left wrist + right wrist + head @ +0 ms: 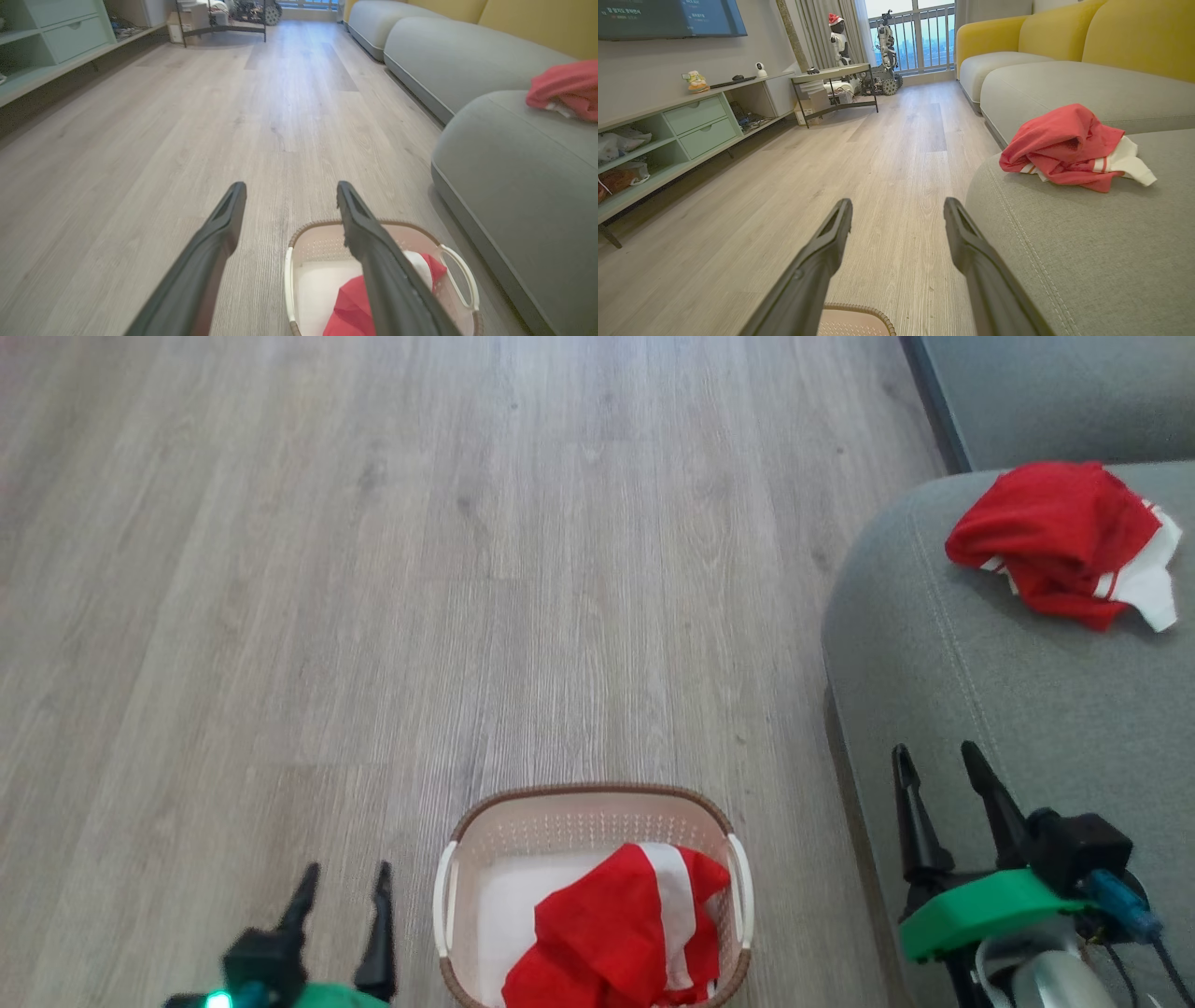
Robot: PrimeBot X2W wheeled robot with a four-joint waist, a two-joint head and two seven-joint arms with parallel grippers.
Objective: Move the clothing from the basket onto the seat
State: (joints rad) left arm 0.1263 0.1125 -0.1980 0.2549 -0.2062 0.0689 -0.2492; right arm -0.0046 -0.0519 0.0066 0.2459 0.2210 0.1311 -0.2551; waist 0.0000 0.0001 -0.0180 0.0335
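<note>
red garment [1060, 537] lies on the grey-green seat [1027, 709]; a second red garment [607, 933] sits in the cream basket [579, 823] on the floor [467, 569]. left end effector [347, 868] and right end effector [934, 748] both gape open, empty.

The floor [373, 569] is viewed steeply from the head. Wrist views are aimed low along the fingers [210, 252]; the basket [322, 245] by the left gripper [290, 186] and the seat [514, 186] to its right are shared.
</note>
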